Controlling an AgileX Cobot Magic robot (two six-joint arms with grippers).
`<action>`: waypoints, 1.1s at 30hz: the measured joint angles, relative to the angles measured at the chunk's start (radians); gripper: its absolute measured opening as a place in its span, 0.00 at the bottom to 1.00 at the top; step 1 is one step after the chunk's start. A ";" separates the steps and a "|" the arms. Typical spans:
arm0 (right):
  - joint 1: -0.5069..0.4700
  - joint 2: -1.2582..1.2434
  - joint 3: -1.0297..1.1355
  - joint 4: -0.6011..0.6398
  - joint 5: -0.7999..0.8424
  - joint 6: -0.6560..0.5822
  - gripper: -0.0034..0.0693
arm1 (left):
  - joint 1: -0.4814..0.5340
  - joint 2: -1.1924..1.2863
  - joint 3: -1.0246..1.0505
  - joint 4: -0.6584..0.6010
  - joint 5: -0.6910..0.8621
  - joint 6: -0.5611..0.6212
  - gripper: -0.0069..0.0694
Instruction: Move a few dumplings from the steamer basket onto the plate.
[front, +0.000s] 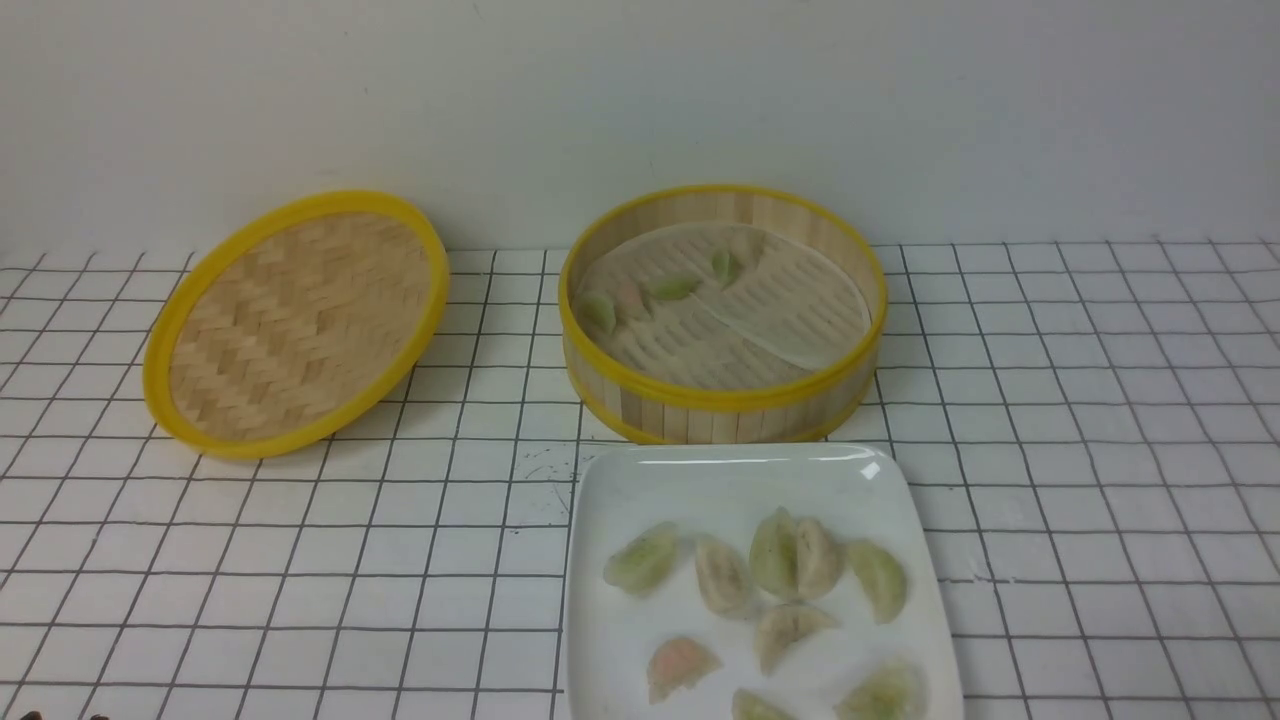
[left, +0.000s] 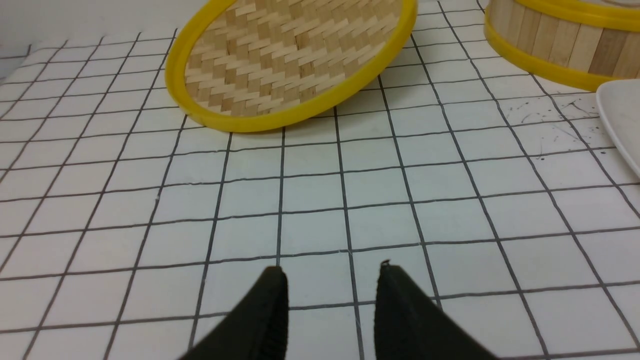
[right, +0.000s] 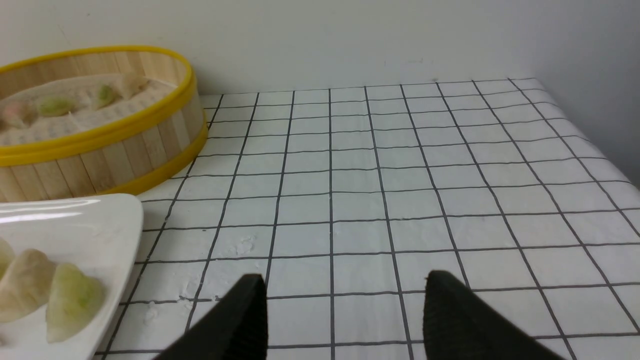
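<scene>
The steamer basket (front: 722, 400) stands at the back centre, its paper liner folded over, with several dumplings (front: 673, 289) left inside near its far-left wall. Right in front of it lies the white plate (front: 700, 480) holding several dumplings (front: 796, 556), mostly pale green, one pinkish. Neither arm shows in the front view. My left gripper (left: 331, 272) hovers open over bare grid cloth, to the left of the plate. On the plate's right side my right gripper (right: 345, 282) also stands open above bare cloth, nothing between its fingers.
The flat woven lid (front: 296, 322) leans tilted at the back left. A wall closes off the far side of the table. In the right wrist view the cloth's right edge (right: 590, 145) drops off beside a grey wall.
</scene>
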 joint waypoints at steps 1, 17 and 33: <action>0.000 0.000 0.000 0.000 0.000 0.000 0.58 | 0.000 0.000 0.000 0.000 0.000 0.000 0.39; -0.026 0.005 0.000 0.166 -0.007 0.001 0.58 | 0.000 0.000 0.000 0.000 0.000 0.000 0.39; -0.026 -0.001 0.000 0.168 -0.007 0.001 0.58 | 0.000 0.000 0.000 0.000 0.000 0.000 0.39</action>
